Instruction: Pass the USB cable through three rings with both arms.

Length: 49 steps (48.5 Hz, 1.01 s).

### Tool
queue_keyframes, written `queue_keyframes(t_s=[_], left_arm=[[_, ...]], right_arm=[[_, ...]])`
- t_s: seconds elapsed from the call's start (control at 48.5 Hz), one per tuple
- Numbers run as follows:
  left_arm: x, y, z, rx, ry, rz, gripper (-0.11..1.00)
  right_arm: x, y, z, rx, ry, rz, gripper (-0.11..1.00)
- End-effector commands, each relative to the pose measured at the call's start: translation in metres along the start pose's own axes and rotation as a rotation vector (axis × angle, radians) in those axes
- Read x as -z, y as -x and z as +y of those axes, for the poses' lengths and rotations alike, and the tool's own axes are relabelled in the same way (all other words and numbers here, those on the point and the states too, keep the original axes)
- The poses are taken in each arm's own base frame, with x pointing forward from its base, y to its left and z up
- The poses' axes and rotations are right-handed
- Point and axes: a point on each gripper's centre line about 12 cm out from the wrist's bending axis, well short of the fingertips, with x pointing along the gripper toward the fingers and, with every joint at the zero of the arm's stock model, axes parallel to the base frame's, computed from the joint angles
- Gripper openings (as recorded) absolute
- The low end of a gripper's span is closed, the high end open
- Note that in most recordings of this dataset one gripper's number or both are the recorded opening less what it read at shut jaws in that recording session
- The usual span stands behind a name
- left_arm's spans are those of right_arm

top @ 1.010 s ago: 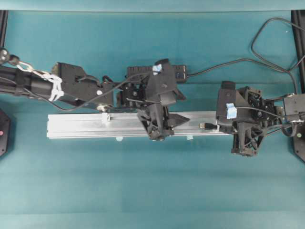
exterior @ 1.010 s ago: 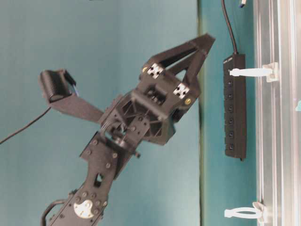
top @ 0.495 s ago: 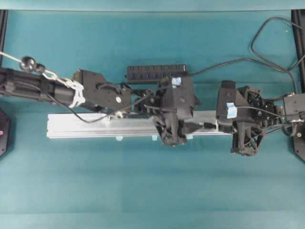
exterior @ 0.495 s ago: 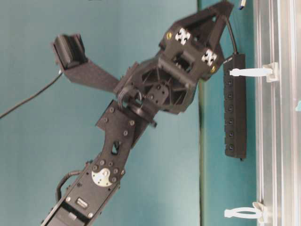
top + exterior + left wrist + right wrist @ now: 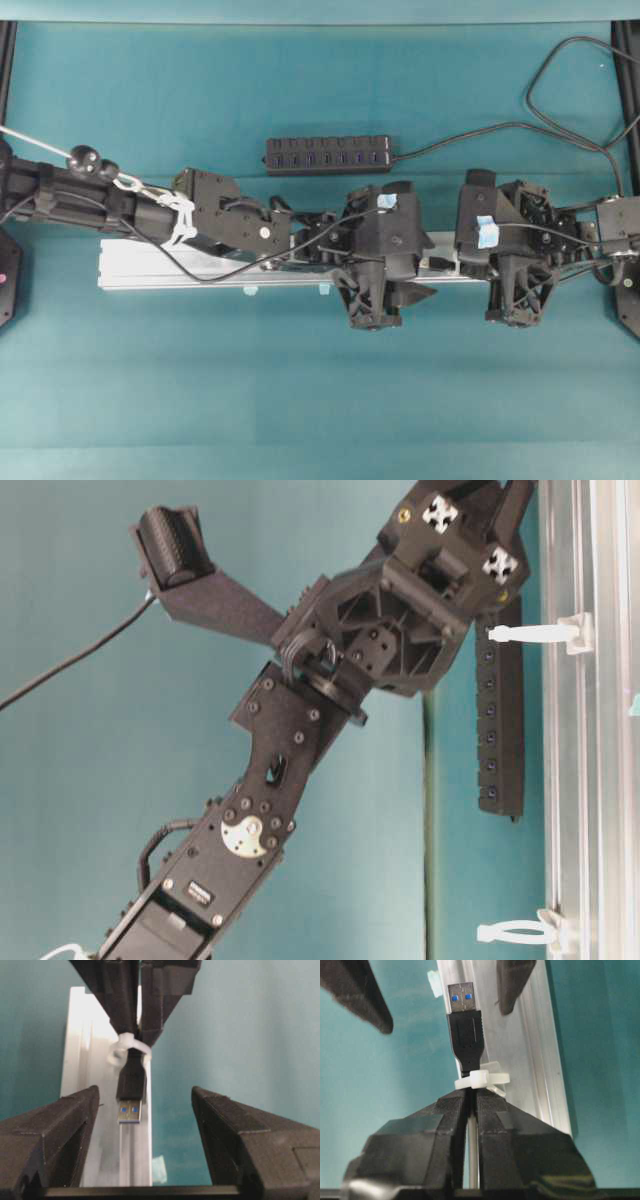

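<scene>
Teal table; USB cable [image 5: 465,1030] plug bears no legible marking, seemingly

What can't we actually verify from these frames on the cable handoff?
- Overhead: the USB cable's plug shows between the two hands, but the first ring is hard to make out.
- Table-level: the left hand is cut off by the top edge, so its fingertips and the plug are out of frame.
- Right wrist: the right hand pinches the cord, and the ring can be seen against its fingertips.
- Left wrist: the plug can be seen hanging above the rail.
</scene>
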Motion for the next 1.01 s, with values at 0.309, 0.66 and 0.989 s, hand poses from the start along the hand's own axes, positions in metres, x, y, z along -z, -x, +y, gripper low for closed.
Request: queue_keyframes(t_s=[0.309, 0.66, 0.989], left_arm=[[-0.006, -0.012, 0.002, -0.003, 0.000, 0.011, 0.76], [-0.004, -0.013, 0.001, -0.001, -0.001, 0.015, 0.75], [-0.005, -0.013, 0.001, -0.002, -0.002, 0.012, 0.38]], right_arm=[[-0.007, 0.003, 0.001, -0.008, -0.010, -0.042, -0.08], [-0.007, 0.002, 0.001, -0.008, -0.008, -0.041, -0.08], [-0.007, 0.002, 0.001, -0.007, -0.006, -0.041, -0.08]])
